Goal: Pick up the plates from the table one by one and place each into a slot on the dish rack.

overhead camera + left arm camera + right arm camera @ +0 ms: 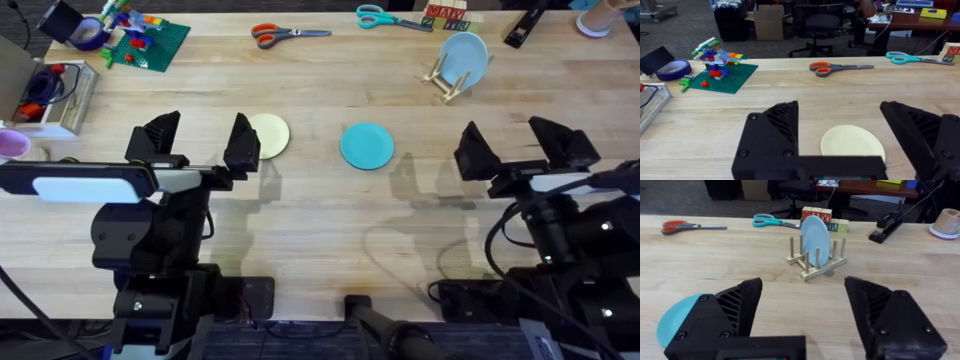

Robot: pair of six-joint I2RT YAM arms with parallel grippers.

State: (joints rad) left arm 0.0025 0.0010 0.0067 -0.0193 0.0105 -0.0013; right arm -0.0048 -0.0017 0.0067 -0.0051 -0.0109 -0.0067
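3 plates: light blue plate on edge in the dish rack, teal plate near the rack, cream plate farther from it. 1 rack. 2 scissors: orange pair, teal pair, both beyond the rack's near side. 1 stapler. 1 brick model. Tape rolls.

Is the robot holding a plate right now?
No. The left tool and the right tool are both open with nothing between their fingers.
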